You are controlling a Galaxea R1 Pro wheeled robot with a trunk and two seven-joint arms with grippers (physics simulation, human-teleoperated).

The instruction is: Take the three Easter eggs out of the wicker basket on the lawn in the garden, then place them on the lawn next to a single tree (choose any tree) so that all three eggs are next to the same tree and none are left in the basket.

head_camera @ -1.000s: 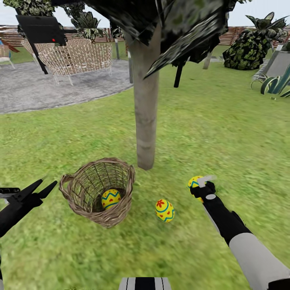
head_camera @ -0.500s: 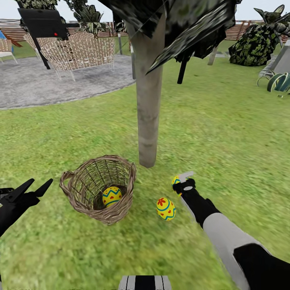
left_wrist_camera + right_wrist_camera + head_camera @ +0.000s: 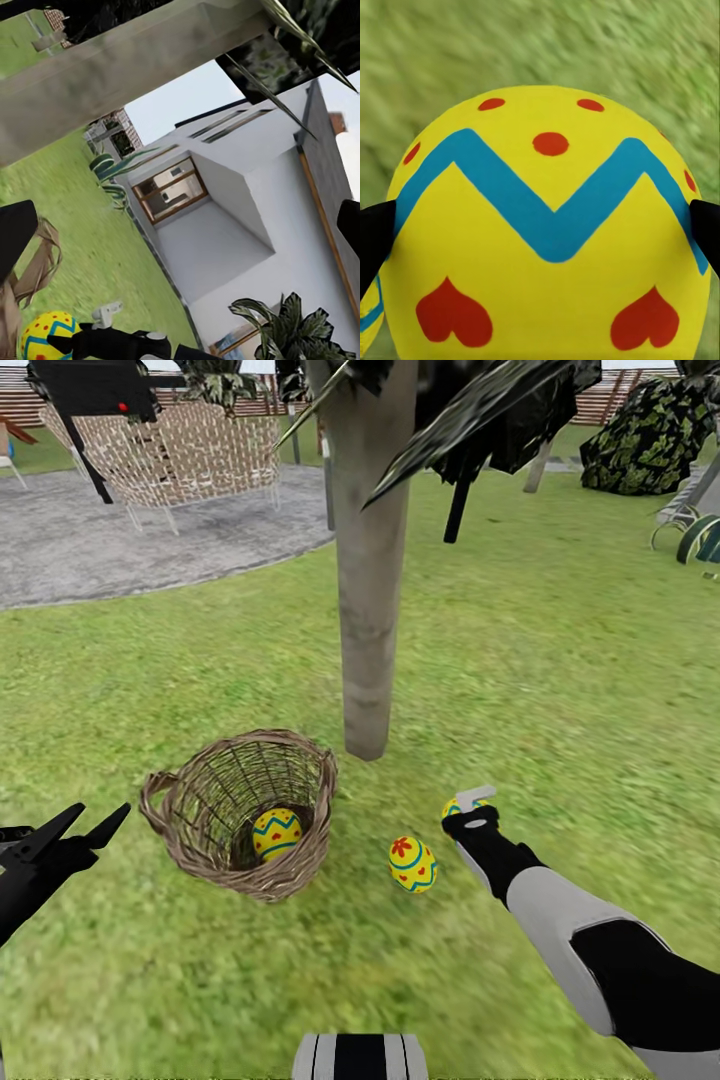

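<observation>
Right end effector (image 3: 466,807) grasps one egg (image 3: 547,232) near the tree (image 3: 368,610); second egg (image 3: 411,863) on lawn (image 3: 560,690); third (image 3: 276,832) inside wicker basket (image 3: 180,815); left end effector (image 3: 85,825) released.

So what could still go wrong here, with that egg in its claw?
The egg in the right gripper is round and pinched only at its sides, so it might slip or roll once released. One egg is deep in the wicker basket, which could tip when reached into.
</observation>
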